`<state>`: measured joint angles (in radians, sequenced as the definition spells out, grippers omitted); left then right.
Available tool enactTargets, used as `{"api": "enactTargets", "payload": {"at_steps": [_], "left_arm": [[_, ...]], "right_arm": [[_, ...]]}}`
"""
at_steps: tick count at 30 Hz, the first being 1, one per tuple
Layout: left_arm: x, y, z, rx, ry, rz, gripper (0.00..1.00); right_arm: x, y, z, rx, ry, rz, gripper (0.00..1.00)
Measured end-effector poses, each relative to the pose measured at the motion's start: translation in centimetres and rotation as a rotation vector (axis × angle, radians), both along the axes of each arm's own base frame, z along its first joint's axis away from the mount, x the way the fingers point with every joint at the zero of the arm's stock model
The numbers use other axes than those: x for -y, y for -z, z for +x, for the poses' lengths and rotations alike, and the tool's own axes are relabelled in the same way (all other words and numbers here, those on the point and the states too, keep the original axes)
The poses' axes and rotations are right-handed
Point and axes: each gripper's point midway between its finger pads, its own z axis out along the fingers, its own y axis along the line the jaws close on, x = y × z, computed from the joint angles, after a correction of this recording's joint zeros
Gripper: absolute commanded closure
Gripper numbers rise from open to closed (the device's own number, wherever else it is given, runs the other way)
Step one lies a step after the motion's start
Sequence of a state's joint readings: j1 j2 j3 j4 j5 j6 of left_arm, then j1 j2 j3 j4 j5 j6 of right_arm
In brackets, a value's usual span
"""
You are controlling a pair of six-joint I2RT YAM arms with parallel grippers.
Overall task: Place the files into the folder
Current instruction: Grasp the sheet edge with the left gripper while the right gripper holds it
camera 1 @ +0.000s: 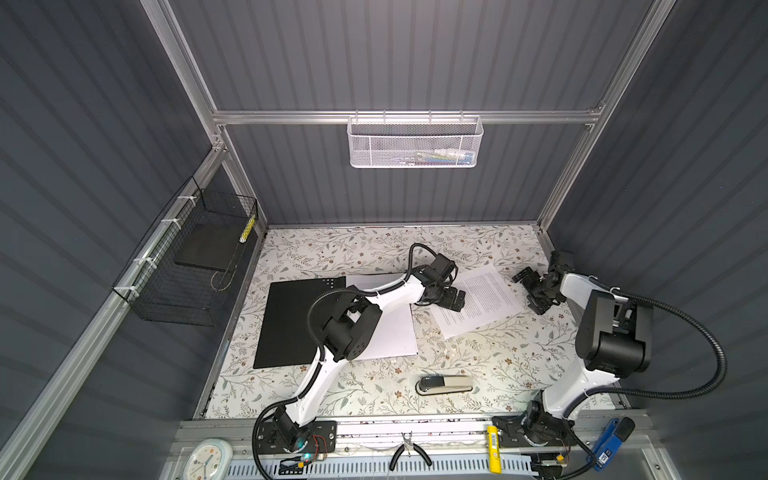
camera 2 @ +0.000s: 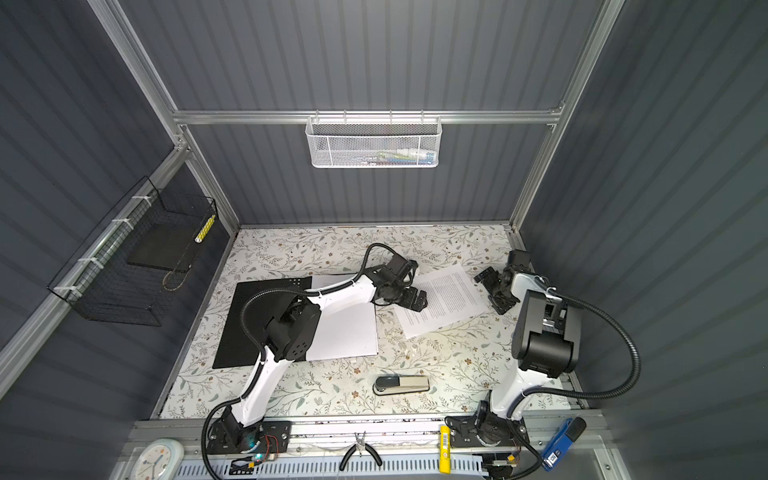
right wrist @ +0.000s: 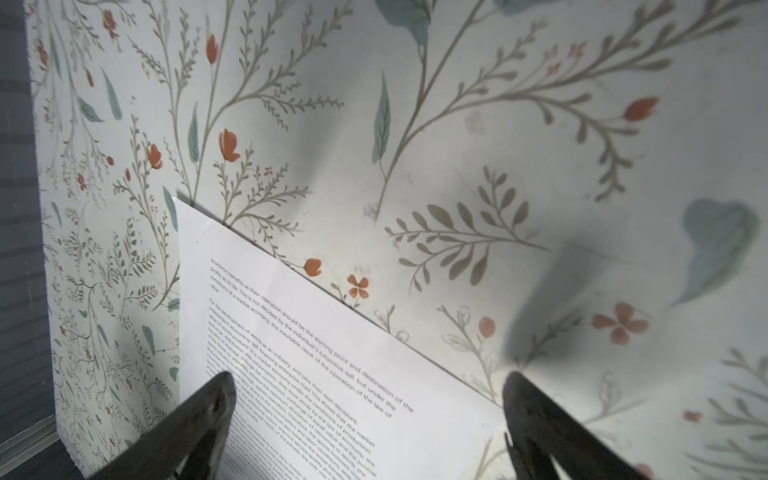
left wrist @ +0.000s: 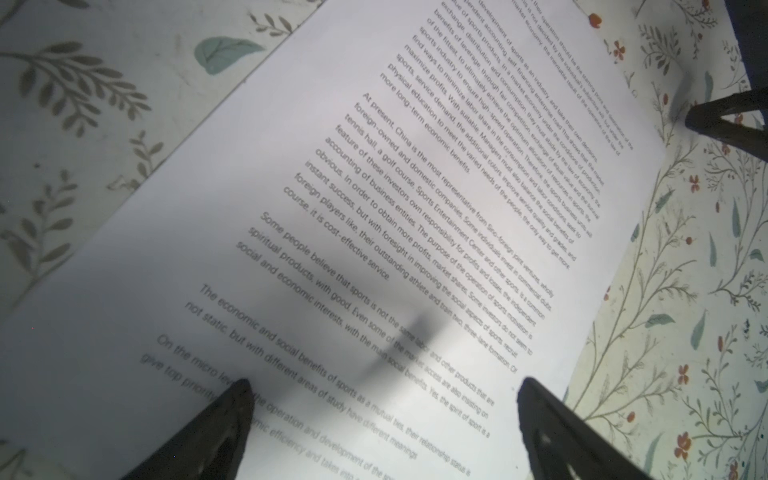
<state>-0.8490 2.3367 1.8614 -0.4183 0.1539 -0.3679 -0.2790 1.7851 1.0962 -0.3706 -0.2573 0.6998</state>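
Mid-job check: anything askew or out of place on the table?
Yes. One white printed paper sheet lies skewed on the floral-patterned table, outside the thin flat black folder, not square with it. No spill or tear shows.

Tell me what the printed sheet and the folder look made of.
The printed sheet: thin matte white paper, flat with crisp edges. The folder: probably plastic or coated card, matte black, flat, glare-free; which one is unclear.

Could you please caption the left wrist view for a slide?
Open left tool over a printed sheet on the floral tabletop.
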Motion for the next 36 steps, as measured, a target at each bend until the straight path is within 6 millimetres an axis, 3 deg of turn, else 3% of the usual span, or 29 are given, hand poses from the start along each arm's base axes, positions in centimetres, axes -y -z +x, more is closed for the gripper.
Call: {"api": "enactTargets", "payload": {"at_steps": [11,20,30,36], "left_arm": [[-0.3,-0.1,0.3,-0.014,-0.003,-0.007,0.0],[-0.1,-0.2,0.1,-0.032,0.007,-0.009,0.0],[0.4,-0.2,0.3,-0.036,0.014,-0.021,0.0],[0.6,-0.2,0.4,-0.037,0.013,-0.026,0.0]], "right_arm": [[-0.4,1.0,-0.1,-0.081,0.048,0.034,0.01],[-2.7,0.7,0.5,-0.061,0.024,0.099,0.01],[-6.9,0.1,1.1,0.028,-0.083,0.218,0.01],[-11.3,-0.8,-0.9,0.129,-0.153,0.332,0.01]]}}
